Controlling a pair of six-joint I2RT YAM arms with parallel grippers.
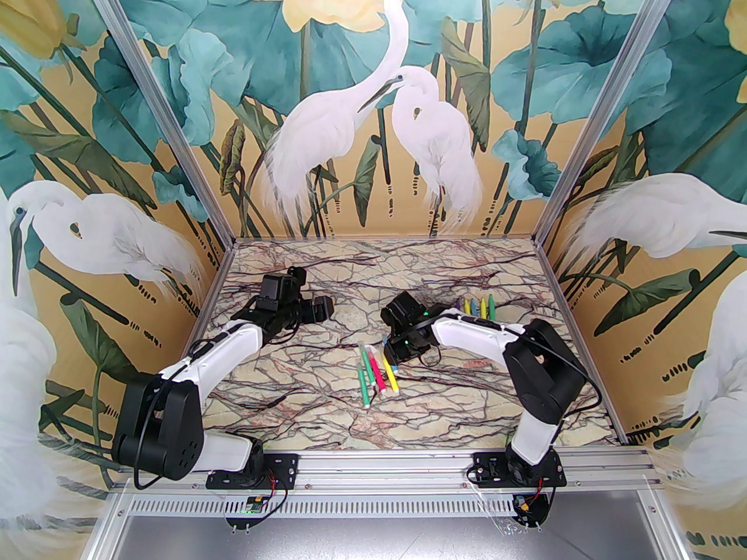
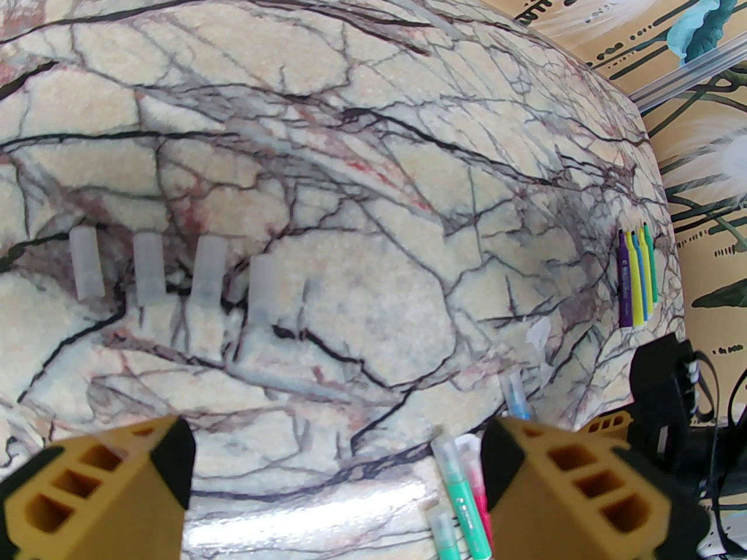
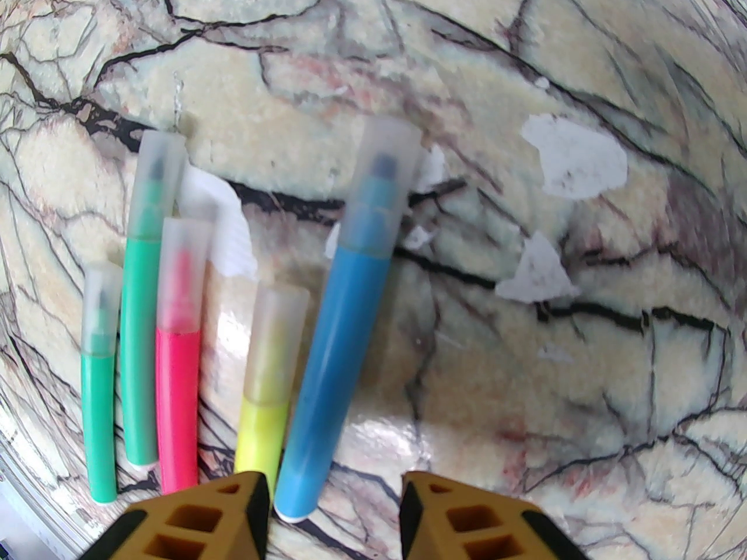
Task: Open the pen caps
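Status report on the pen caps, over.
Left gripper open, empty. Right gripper open above capped blue pen. Four pen caps off, in a row; five pens capped. Nothing blocking.

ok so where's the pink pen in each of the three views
Top external: the pink pen lies just below the picture's middle, cap end pointing away from the arm bases.
Left wrist: near the bottom edge, right of centre.
Right wrist: lower left, cap pointing up.
Shared landmark: the long green pen lying right beside it, on its left in every picture.
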